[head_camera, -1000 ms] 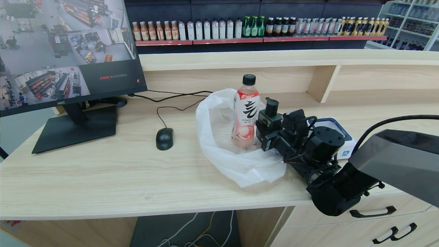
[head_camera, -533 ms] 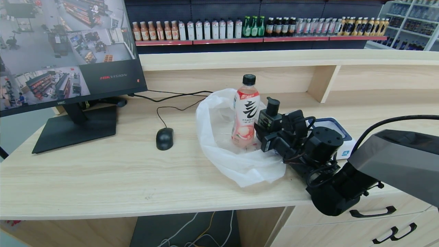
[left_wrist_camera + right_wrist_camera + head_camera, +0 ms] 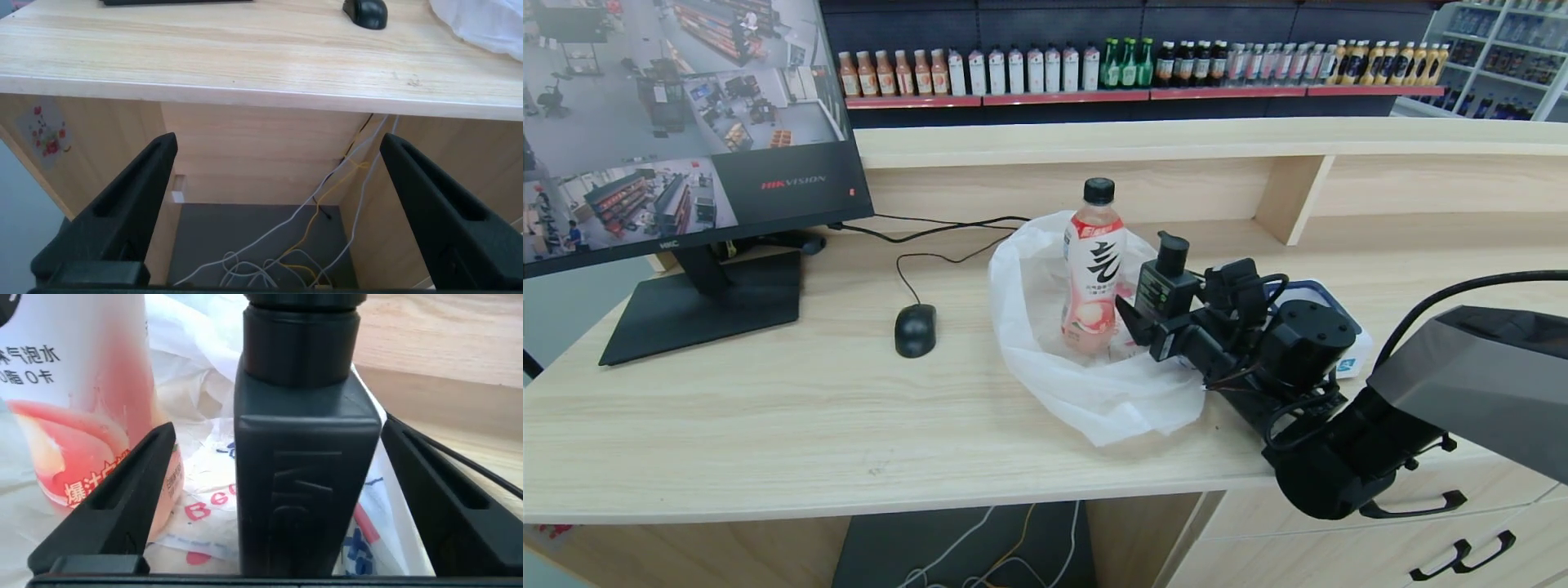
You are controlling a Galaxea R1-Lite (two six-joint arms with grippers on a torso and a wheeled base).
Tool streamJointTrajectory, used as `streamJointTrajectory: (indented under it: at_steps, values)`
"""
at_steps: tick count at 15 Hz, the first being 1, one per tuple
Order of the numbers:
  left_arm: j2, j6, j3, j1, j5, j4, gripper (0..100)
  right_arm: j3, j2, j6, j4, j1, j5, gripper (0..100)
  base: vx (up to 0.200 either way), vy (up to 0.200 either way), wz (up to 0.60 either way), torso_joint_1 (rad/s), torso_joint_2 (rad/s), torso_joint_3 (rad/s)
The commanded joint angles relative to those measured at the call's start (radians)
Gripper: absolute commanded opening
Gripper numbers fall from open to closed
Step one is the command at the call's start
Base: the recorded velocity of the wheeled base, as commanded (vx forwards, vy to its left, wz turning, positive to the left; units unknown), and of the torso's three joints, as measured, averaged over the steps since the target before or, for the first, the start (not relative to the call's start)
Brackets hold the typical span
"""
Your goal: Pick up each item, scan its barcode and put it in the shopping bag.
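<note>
A pink-labelled drink bottle point(image 3: 1092, 278) with a black cap stands upright inside the white plastic shopping bag point(image 3: 1054, 376) on the counter. My right gripper point(image 3: 1139, 317) is just to the right of the bottle, at the bag's mouth, open and not touching it. In the right wrist view the bottle point(image 3: 82, 416) stands beside one finger, and a black boxy pump bottle sits between the spread fingers of the right gripper point(image 3: 278, 429). A flat printed packet point(image 3: 204, 510) lies on the bag's floor. My left gripper point(image 3: 278, 143) hangs open in front of the counter's front edge, holding nothing.
A blue-and-white box point(image 3: 1347, 355) lies behind my right arm. A black mouse point(image 3: 915, 329) and its cable lie left of the bag, with a monitor point(image 3: 670, 122) at the far left. A raised wooden ledge point(image 3: 1176, 139) runs along the back. Loose cables point(image 3: 310, 245) hang under the counter.
The right gripper has opened around the black pump bottle, and the drink bottle now stands a little farther left in the bag. The arm has pulled back slightly to the right.
</note>
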Motion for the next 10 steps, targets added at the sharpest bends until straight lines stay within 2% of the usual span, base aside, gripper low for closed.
streamJointTrajectory:
  at_steps: [1,3,9,10]
  values:
    - [0.000,-0.001,0.000,0.000,0.000,0.000,100,0.027,-0.037,-0.001,-0.002,0.000,0.000,100,0.000,0.000,0.00,0.000,0.00,0.000]
    - [0.000,-0.001,0.000,0.000,0.000,0.000,100,0.062,-0.069,-0.001,-0.002,0.001,0.000,100,0.000,0.000,0.00,0.000,0.00,0.000]
    - [0.000,0.001,0.000,0.000,0.000,0.000,100,0.318,-0.361,-0.001,-0.002,0.057,0.000,100,0.000,0.000,0.00,0.000,0.00,0.000]
    - [0.000,0.001,0.000,0.000,0.000,0.000,100,0.406,-0.477,-0.001,-0.002,0.058,0.000,100,0.000,0.000,0.00,0.000,0.00,0.000]
